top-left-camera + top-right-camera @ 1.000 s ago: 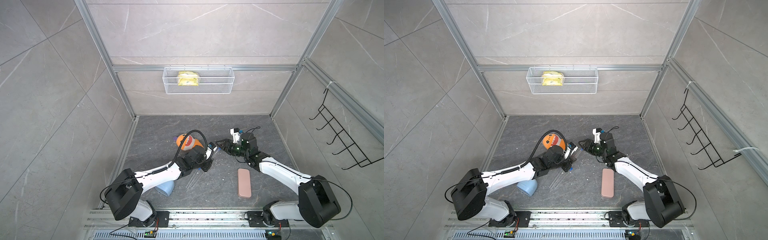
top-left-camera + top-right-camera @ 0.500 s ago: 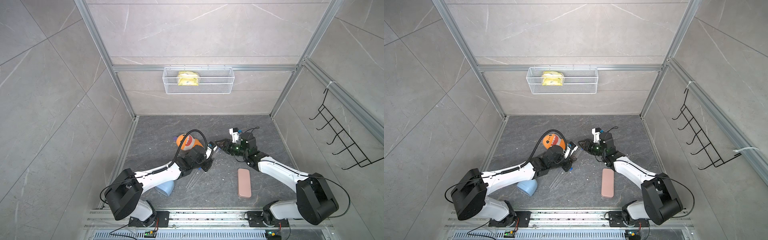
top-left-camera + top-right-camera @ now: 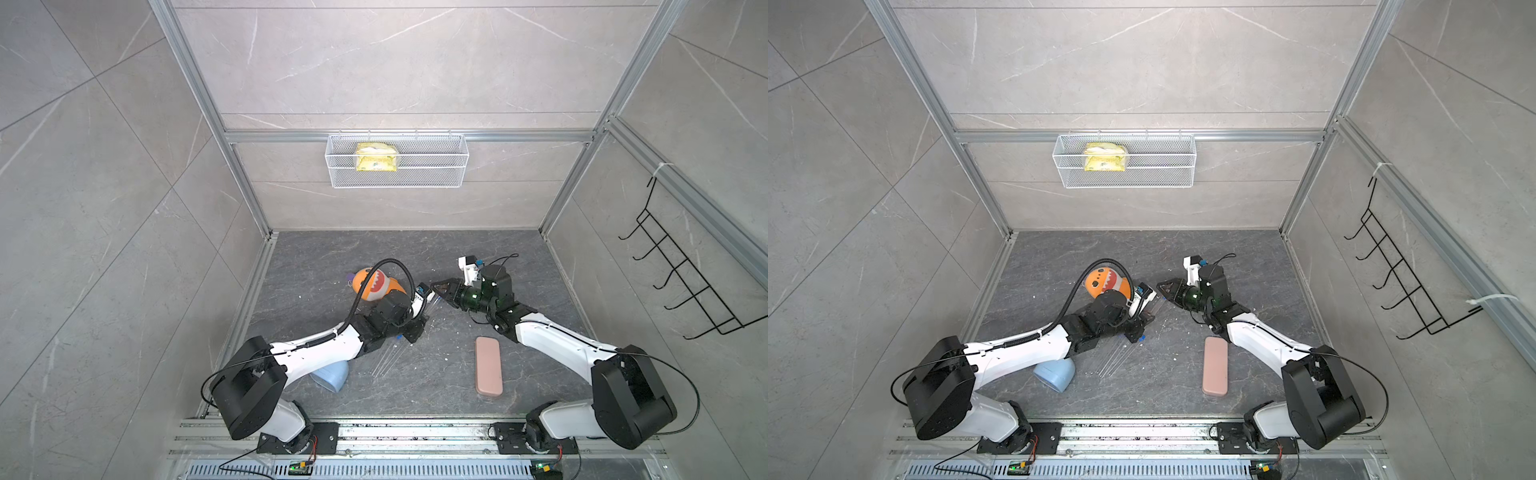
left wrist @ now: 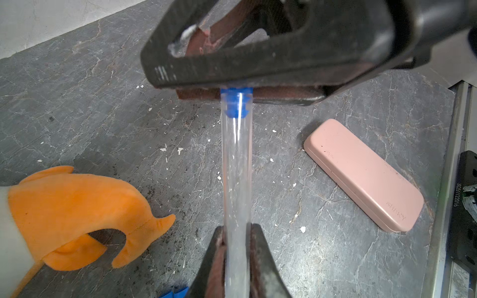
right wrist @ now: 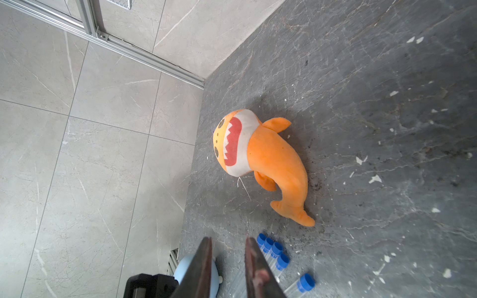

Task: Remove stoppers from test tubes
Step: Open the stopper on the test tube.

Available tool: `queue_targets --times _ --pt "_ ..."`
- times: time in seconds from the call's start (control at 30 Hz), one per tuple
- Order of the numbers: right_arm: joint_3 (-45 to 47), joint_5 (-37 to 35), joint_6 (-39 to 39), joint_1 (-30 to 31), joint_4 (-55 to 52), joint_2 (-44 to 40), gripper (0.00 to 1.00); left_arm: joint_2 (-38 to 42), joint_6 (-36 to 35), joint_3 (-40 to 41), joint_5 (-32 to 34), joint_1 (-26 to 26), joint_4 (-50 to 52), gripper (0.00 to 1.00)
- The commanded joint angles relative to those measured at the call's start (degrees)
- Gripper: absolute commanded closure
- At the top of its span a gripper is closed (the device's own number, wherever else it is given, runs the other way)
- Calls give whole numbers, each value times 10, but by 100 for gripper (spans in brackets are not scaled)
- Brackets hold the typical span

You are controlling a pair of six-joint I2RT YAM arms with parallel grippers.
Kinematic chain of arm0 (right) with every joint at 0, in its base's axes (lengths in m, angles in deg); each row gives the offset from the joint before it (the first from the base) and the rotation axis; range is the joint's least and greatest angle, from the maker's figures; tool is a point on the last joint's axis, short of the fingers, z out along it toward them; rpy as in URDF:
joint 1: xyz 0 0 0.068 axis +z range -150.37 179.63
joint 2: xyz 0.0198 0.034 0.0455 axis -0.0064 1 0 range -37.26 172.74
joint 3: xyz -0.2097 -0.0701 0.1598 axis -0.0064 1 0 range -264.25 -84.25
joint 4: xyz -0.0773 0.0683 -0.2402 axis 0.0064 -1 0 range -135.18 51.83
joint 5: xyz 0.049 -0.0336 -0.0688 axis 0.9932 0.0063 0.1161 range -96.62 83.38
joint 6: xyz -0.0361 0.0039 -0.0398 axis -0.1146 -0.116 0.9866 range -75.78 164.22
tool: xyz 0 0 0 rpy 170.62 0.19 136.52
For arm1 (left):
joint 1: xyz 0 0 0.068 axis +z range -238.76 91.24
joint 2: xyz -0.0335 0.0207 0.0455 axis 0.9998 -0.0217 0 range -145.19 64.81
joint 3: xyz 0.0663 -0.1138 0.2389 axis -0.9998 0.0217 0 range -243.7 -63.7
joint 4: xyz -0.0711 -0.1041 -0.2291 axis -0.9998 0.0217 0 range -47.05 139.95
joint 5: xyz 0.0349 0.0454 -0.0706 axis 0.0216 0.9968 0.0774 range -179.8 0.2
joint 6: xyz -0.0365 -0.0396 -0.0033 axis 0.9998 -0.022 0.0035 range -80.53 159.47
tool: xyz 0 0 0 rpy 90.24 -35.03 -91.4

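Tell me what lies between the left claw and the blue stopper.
Only the clear test tube itself, running from left claw to stopper; the left wrist view shows it.

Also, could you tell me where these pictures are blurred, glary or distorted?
Left wrist view: the left gripper's fingers, near the lens, are blurred, and a glare streak runs along the test tube; right wrist view: the fingertips are soft, the plush shark sharp; both top views: wide-angle, the frame posts splay outward.
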Motion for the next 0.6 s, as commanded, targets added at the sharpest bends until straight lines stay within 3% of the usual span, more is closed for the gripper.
queue_targets --times 0.0,0.57 --pt "6 6 -2 -1 12 7 75 -5 6 -21 -9 3 -22 100" --pt "7 5 -1 -1 12 12 85 -12 6 -24 -16 6 -25 100"
